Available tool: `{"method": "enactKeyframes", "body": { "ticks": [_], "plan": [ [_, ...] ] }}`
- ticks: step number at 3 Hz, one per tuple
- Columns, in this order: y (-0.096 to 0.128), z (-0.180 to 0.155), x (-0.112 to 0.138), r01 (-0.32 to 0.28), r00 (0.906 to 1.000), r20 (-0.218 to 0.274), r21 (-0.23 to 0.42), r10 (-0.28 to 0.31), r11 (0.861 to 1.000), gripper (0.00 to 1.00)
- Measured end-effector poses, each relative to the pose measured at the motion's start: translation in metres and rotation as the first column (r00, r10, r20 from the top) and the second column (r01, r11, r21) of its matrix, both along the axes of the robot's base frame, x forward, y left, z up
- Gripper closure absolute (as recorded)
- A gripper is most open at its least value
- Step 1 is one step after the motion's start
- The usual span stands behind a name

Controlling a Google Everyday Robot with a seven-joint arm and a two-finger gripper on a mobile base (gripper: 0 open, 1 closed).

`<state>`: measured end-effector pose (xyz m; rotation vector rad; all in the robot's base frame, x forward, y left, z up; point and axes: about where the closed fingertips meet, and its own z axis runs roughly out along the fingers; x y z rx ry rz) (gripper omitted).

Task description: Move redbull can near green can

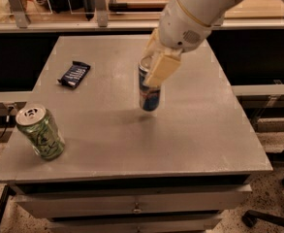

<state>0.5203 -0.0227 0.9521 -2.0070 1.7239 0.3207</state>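
The gripper is hanging over the middle of the table, a little toward the table's back edge, and it is clamping the redbull can near the can's top. One cream finger is pressing across the side of the can that is facing the camera. The other finger is mostly hiding behind the can, so the claw is sitting only as wide as the slim can between its fingers. The can is leaning slightly, with its silver top poking out to the left of the front finger and its blue-and-silver lower half showing below it. A soft shadow is falling on the table just below the can's base. The base is floating just above the table. The white arm is reaching down to the gripper from above the table's back right part. The green can is standing on its base near the table's front left corner, silver top up, well apart from the redbull can. A dark wrapped bar is lying flat on the table's left side, toward the back, apart from both cans. A drawer is showing under the table's front edge.
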Motion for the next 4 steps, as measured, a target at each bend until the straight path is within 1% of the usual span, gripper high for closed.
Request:
{"method": "enactKeyframes", "body": {
  "ticks": [1,2,3,4],
  "plan": [
    [0.067,0.004,0.001,-0.149,0.9887,-0.015,-0.014,0.149,0.989,1.0],
    [0.132,-0.014,0.002,-0.291,0.9548,-0.058,0.012,0.291,0.957,1.0],
    [0.168,-0.031,0.001,-0.369,0.9243,-0.088,0.047,0.372,0.928,1.0],
    [0.188,-0.034,-0.004,-0.423,0.8999,-0.084,0.07,0.428,0.903,1.0]
  ]
}}
